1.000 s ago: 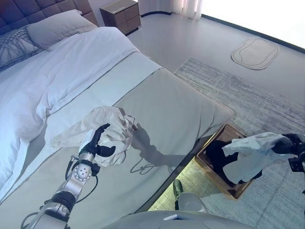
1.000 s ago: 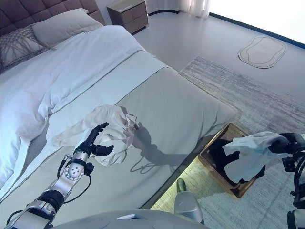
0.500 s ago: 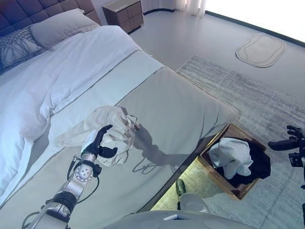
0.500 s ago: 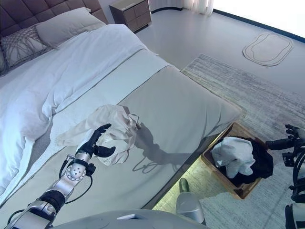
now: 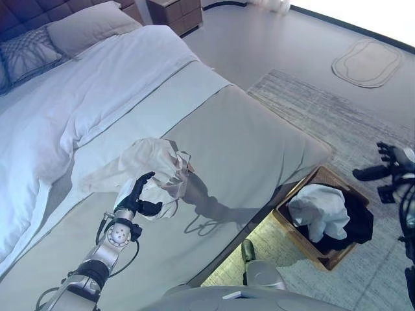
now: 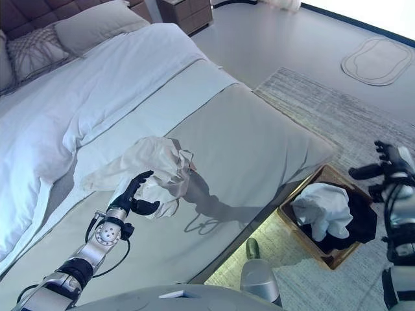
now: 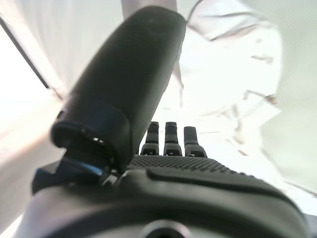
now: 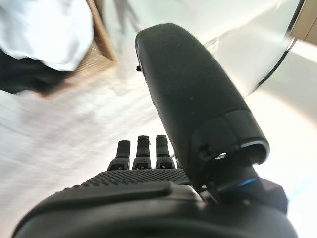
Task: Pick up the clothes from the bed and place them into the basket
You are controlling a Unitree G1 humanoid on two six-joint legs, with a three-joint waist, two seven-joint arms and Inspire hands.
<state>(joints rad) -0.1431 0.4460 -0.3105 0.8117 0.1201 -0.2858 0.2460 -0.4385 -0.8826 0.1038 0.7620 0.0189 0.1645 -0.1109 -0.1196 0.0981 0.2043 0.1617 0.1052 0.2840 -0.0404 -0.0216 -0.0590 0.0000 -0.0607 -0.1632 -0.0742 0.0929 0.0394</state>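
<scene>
A crumpled cream garment (image 5: 152,170) lies on the grey bedspread (image 5: 246,149) near the bed's foot. The left hand (image 5: 134,197) hovers above its near edge, fingers (image 7: 170,139) straight and apart, holding nothing. A white garment (image 5: 319,209) sits in the wooden basket (image 5: 293,241) on top of dark clothes (image 5: 357,227); the basket stands on a grey rug (image 5: 324,123) beside the bed. The right hand (image 5: 384,166) hovers above the rug beyond the basket, fingers (image 8: 141,151) spread, empty. White duvet (image 5: 71,97), pillows (image 5: 87,27) and a nightstand (image 5: 176,11) lie farther off, with a small pale mat (image 5: 366,63) on the floor.
</scene>
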